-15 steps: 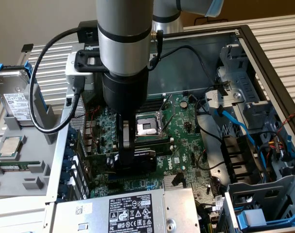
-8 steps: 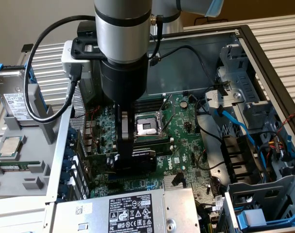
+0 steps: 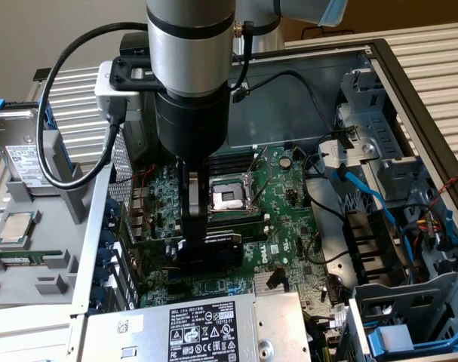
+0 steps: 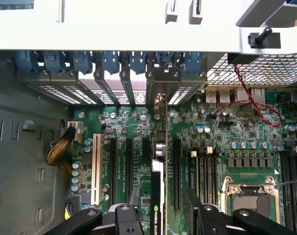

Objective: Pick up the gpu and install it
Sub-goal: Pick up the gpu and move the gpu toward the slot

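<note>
Reaching straight down into the open case (image 3: 387,56) with the gripper (image 3: 202,245), jaws spread wide and released. Straddling the gpu (image 3: 222,243) with one finger on each side of the card, clamping nothing. Leaving a visible gap, in the wrist view, between the gripper (image 4: 160,203) fingers and the gpu (image 4: 158,191), with an empty slot showing in the gap on one side.

Standing on edge in a slot of the motherboard (image 3: 289,204), upright, black cooler face turned toward the exterior view's bottom. Running edge-on in the wrist view, with the silver bracket end meeting the rear wall of the case (image 4: 138,36) beneath a row of blue latches (image 4: 111,61).

Sitting just beside the card: the CPU socket (image 3: 230,197), open and bare, farther in on the motherboard (image 4: 236,137). Lying parallel to the card: a white slot (image 4: 96,169) and several dark ones. Looping over the rear ports: a red and black wire (image 4: 251,98).

Bordering the board at the exterior view's bottom: the grey power supply (image 3: 206,328). Trailing along the exterior view's right: blue cables (image 3: 372,196), near a drive cage (image 3: 417,309).

Resting the case on a slatted table (image 3: 432,83), with a hard drive (image 3: 21,151) standing at the exterior view's left.
</note>
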### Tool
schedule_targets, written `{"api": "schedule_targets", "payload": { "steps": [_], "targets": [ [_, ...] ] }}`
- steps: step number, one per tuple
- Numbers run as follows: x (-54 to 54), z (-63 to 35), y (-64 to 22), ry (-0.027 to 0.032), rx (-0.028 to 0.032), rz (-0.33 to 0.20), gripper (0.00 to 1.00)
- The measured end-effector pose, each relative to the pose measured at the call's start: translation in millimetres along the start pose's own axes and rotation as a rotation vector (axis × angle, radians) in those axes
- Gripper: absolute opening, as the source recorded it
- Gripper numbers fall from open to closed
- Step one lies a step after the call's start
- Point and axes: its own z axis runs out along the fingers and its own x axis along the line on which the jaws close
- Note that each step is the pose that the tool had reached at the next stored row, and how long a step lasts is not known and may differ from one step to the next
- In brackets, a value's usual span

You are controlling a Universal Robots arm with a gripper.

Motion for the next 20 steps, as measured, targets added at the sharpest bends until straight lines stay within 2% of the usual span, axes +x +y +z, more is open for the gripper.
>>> {"api": "schedule_targets", "payload": {
  "steps": [4,6,7,9,10,12,20],
  "targets": [
    [0.0,0.0,0.0,0.0,0.0,0.0,0.45],
    [0.0,0.0,0.0,0.0,0.0,0.0,0.32],
    [0.0,0.0,0.0,0.0001,0.0,0.0,0.32],
    [0.0,0.0,0.0,0.0,0.0,0.0,0.2],
    [0.0,0.0,0.0,0.0,0.0,0.0,0.2],
    [0.0,0.0,0.0,0.0001,0.0,0.0,0.11],
    [0.0,0.0,0.0,0.0,0.0,0.0,0.11]
  ]
}}
